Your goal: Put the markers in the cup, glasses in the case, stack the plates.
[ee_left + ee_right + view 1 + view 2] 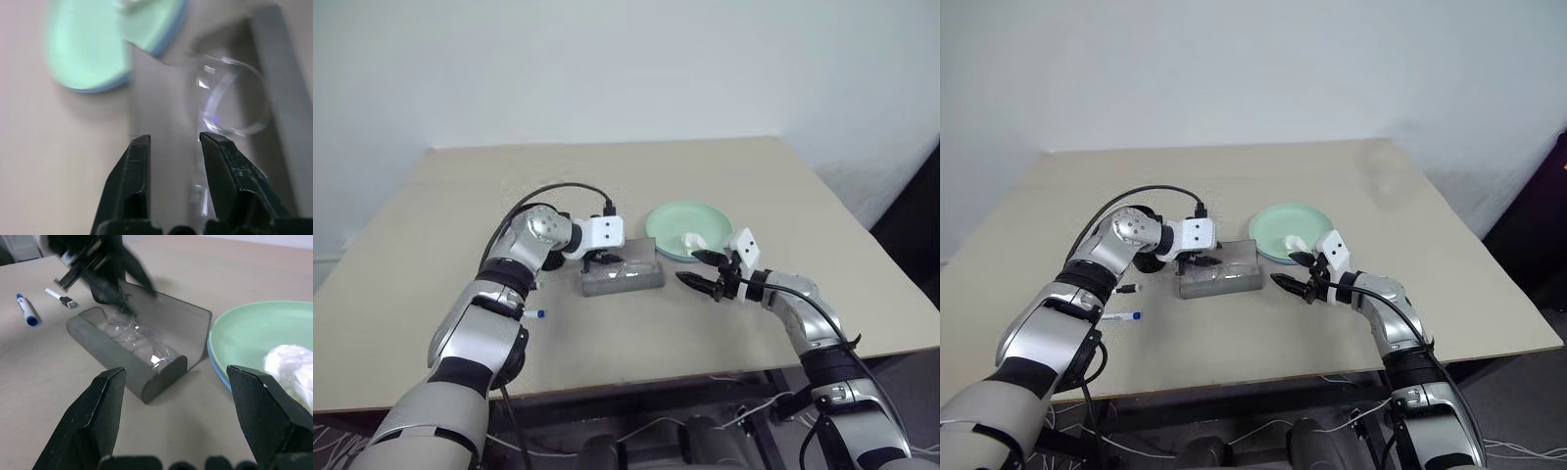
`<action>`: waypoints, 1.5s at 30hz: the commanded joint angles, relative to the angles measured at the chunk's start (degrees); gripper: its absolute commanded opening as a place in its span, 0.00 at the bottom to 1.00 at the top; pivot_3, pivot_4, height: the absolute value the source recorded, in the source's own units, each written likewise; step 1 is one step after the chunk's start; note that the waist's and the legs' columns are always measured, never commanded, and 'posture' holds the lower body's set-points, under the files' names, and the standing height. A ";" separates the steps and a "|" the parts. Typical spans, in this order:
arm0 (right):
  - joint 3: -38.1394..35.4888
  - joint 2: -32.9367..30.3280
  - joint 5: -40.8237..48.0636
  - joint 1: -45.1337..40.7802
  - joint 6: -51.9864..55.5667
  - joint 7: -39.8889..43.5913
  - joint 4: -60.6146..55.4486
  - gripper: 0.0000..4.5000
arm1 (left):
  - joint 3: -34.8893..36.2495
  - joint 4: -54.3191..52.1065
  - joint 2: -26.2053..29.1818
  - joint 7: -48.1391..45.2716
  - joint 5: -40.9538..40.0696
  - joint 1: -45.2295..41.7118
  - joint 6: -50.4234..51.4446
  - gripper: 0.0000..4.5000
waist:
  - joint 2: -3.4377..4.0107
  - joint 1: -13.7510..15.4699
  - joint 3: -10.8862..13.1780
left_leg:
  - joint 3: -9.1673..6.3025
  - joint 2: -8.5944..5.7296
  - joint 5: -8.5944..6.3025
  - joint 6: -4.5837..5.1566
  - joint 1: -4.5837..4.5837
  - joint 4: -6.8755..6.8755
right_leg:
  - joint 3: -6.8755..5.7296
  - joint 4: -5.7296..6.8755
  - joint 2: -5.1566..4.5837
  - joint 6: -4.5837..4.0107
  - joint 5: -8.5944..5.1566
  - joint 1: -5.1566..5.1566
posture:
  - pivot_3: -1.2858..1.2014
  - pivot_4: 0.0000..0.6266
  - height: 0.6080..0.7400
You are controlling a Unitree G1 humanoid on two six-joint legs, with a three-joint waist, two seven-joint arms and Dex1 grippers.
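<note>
Beige tabletop (431,255) against a pale wall: the glasses (134,340) lie inside the open grey case (161,374), its lid standing up behind them, with the left gripper (173,142) poised directly above the clear frame. Its jaws stand narrowly parted and appear to hold nothing — one lens (230,95) sits just beyond the fingertips, seemingly free of them. The right gripper (178,377) hovers just beside the case, jaws wide and empty, close to the mint green plate (1278,227) stacked on the light blue plate (215,367), a small white lump (288,364) resting on top. Two markers, the blue-capped marker (25,311) and the black-capped marker (61,297), lie on the table on the far side of the case from the plates; the cup is largely hidden behind the left arm. Glasses look nearly settled, so the step would be done well by lifting the left fingers straight up clear of the frame — no sideways drag that might snag a temple — before the lid is pressed shut, perhaps with the right gripper steadying the case.
</note>
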 commanded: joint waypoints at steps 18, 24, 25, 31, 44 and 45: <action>-2.31 -0.73 6.12 0.54 2.15 0.45 -9.94 0.80 | -3.57 11.54 -3.40 7.62 6.79 -3.97 -3.82 0.00 | 0.00 0.96 -0.02 | -0.03 -0.02 0.00 0.00 0.05 -0.02 | -0.06 -0.01 0.00 0.01 0.00 0.07 | 0.52 0.00 0.97; -2.43 -0.92 6.32 1.39 2.70 0.02 -10.97 0.80 | 1.60 7.36 -1.10 -10.35 -0.99 -1.86 -3.76 0.00 | 0.01 0.83 -0.02 | 0.02 -0.01 0.00 0.00 0.10 0.01 | -0.02 -0.01 0.00 0.01 -0.01 0.13 | 0.52 0.00 0.97; -2.32 -0.84 6.26 1.31 2.68 -0.01 -10.79 0.80 | 2.10 5.83 -0.20 -13.95 -2.23 -1.01 -3.70 0.00 | 0.00 0.85 -0.01 | 0.01 0.00 0.00 0.00 0.09 0.01 | -0.02 -0.01 0.00 0.00 -0.01 0.12 | 0.52 0.00 0.97; -1.43 -0.54 5.92 0.47 2.17 0.35 -9.16 0.80 | 2.13 -2.81 3.74 -23.70 -5.20 4.20 -1.47 0.00 | -0.01 0.87 -0.02 | -0.04 0.02 0.00 0.00 0.08 0.00 | -0.04 0.00 0.01 0.00 -0.01 0.11 | 0.52 0.00 0.97; 0.46 -0.17 5.88 -1.01 2.28 1.48 -7.38 0.80 | -0.07 -33.21 26.03 -34.28 -14.00 18.53 10.21 0.08 | 0.00 0.61 -0.01 | -0.06 0.12 0.00 0.00 0.09 -0.04 | -0.08 0.11 0.02 -0.03 -0.02 0.00 | 0.52 0.00 0.97; 0.60 -0.07 5.83 -1.21 2.23 1.56 -7.17 0.80 | -1.09 -33.40 27.61 -34.28 -14.17 18.78 10.65 0.13 | 0.00 0.88 -0.01 | -0.06 0.13 0.00 0.00 0.10 -0.04 | -0.08 0.11 0.02 -0.03 -0.02 0.00 | 0.52 0.00 0.97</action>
